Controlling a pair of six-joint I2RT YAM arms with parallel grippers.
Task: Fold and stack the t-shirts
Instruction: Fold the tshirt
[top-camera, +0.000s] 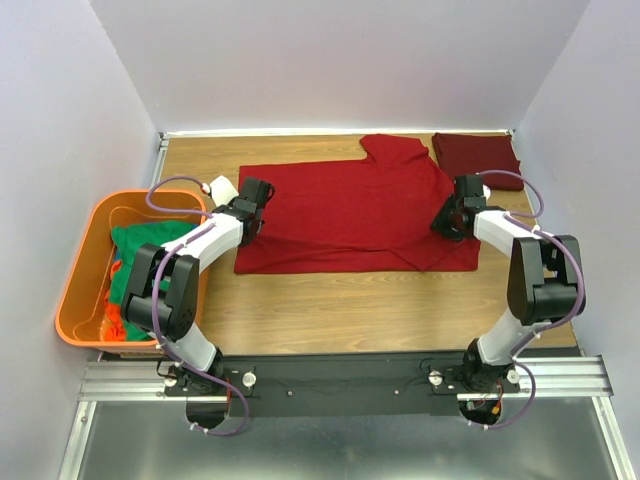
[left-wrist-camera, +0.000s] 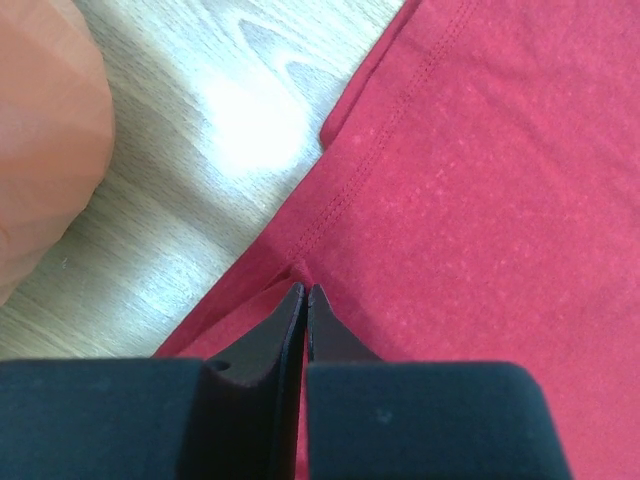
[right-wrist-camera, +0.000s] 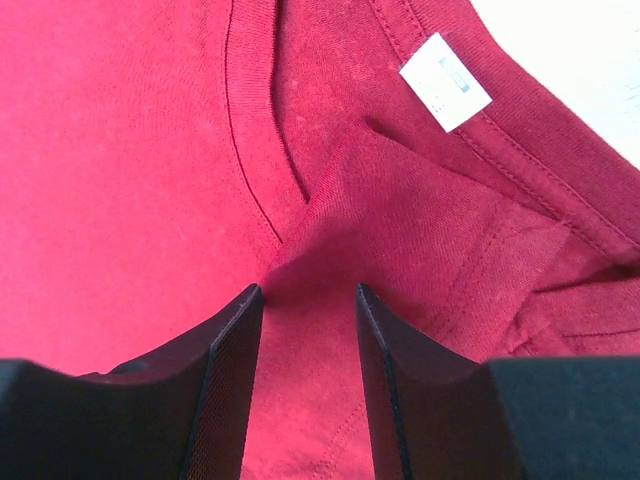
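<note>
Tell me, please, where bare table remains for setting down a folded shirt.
Free: the wooden strip between the red t-shirt and the arm bases, and the far-left corner behind the orange tub. Crowded: far right, where the maroon t-shirt lies.
</note>
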